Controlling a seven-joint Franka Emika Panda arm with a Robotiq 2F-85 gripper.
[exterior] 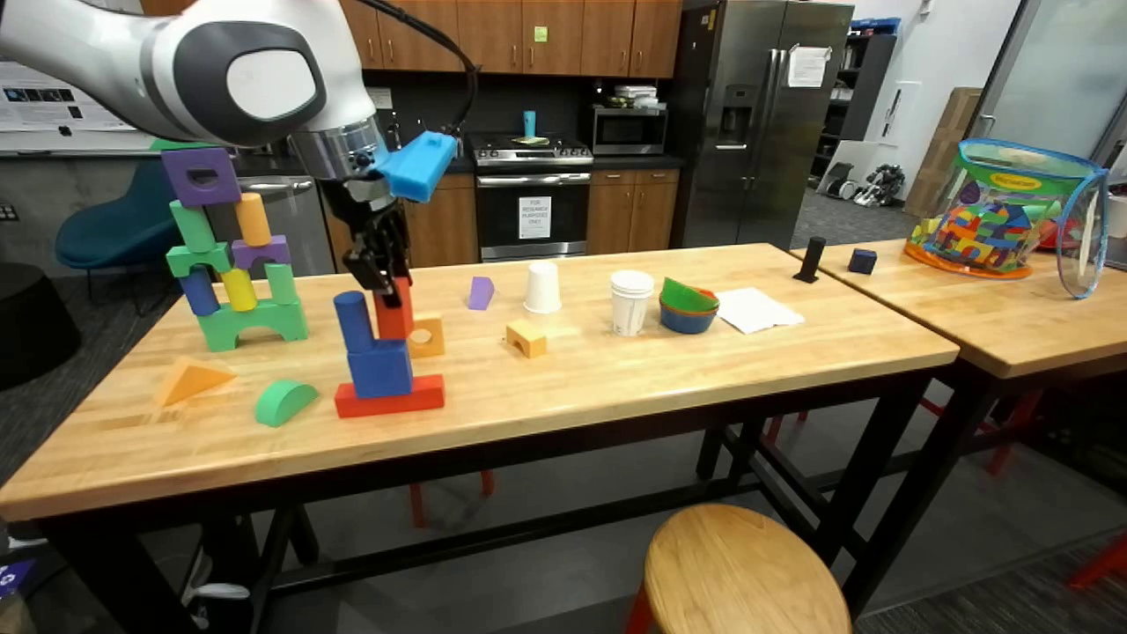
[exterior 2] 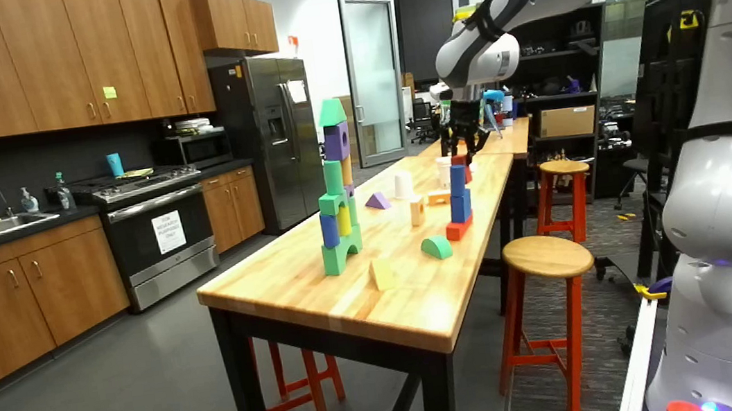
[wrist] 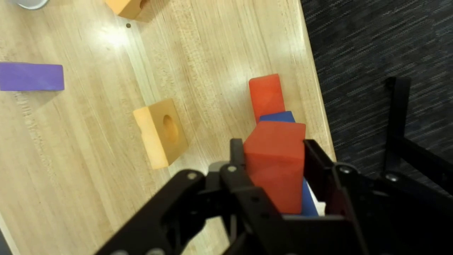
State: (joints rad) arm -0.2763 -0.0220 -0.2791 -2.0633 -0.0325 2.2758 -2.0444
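Observation:
A red block (wrist: 274,177) sits between both fingers of my gripper (wrist: 274,147), which is shut on it in the wrist view. In an exterior view the gripper (exterior: 387,277) points down and holds the red block (exterior: 396,315) upright. Directly below is a blue block (exterior: 380,370), lying on a long red block (exterior: 392,398). A blue cylinder (exterior: 354,321) stands on the blue block, close beside the held piece. Whether the held block touches the blue one cannot be told. An orange block with a round hole (wrist: 154,141) stands nearby on the table.
A tall tower of mixed blocks (exterior: 204,262) rises at the left. A green half-round (exterior: 286,403) and an orange triangle (exterior: 192,380) lie near the stack. Farther right are an orange arch (exterior: 526,338), white cups (exterior: 543,289) and bowls (exterior: 687,319). The table edge (wrist: 315,74) runs close by.

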